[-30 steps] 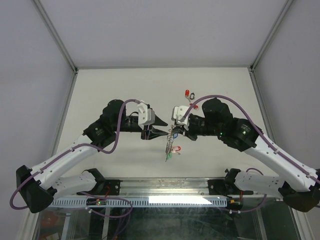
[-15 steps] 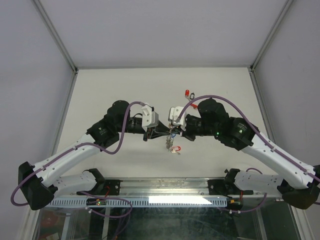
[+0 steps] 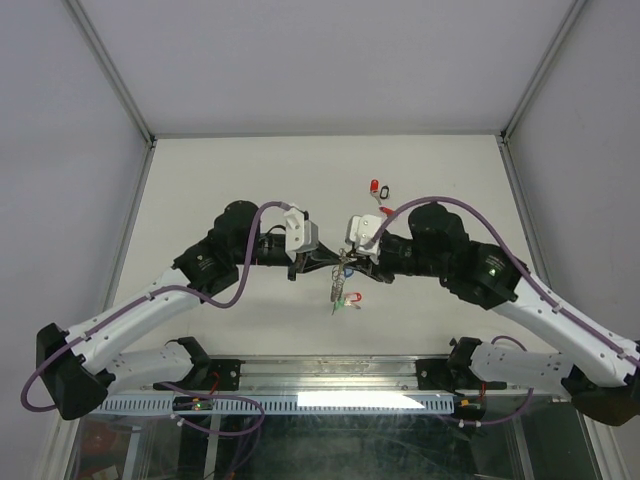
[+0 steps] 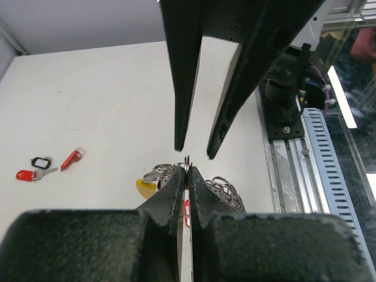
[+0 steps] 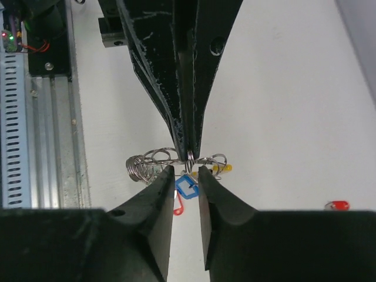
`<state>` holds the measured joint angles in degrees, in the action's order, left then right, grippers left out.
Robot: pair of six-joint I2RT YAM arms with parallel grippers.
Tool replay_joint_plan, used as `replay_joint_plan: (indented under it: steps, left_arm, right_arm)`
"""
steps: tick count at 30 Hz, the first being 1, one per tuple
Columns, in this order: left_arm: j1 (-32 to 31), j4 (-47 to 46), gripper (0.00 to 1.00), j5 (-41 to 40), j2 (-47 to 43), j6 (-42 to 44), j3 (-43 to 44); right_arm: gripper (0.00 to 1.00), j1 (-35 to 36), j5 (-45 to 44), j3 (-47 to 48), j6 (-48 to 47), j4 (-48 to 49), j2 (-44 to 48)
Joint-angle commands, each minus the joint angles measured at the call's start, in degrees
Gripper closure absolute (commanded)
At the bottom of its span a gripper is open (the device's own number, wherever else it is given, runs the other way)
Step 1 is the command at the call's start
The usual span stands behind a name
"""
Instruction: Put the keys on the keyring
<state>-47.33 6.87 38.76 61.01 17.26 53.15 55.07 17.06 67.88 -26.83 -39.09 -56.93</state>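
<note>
The keyring hangs in the air between my two grippers, a tangle of silvery loops with a yellow plastic piece. Keys with a blue tag and a green tag dangle below it. My left gripper is shut on a thin metal ring of the keyring. My right gripper faces it tip to tip. Its jaws are slightly open on either side of that ring, not touching it.
Loose keys lie on the white table beyond the grippers: a red-tagged one, another red one and a black tag. In the top view a red key shows there. A metal rail runs along the near edge.
My left gripper shut on the keyring's ring. The right gripper, shut on the keyring before, has opened a little and let go.
</note>
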Motion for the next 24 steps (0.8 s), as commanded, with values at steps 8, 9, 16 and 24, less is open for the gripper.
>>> replay_joint_plan:
  steps: [8, 9, 16, 24]
  left_arm:
    - [-0.6, -18.5, 1.0, -7.7, -7.7, -10.3, -6.4]
    - [-0.6, -20.8, 1.0, -7.7, -8.0, -11.4, -7.6]
    - [-0.6, -33.7, 1.0, -8.8, -11.7, -17.1, -14.2]
    - [-0.6, -37.5, 1.0, -7.3, -13.4, -15.8, -15.7]
  right_arm:
    - [0.65, 0.4, -15.8, -18.4, 5.8, 29.8, 22.4]
    - [0.65, 0.4, -16.9, -19.7, 6.1, 31.1, 23.5]
    - [0.64, 0.4, -16.8, -25.5, 5.5, 32.9, 26.1]
    - [0.65, 0.4, -11.5, -26.9, 5.4, 34.7, 25.6]
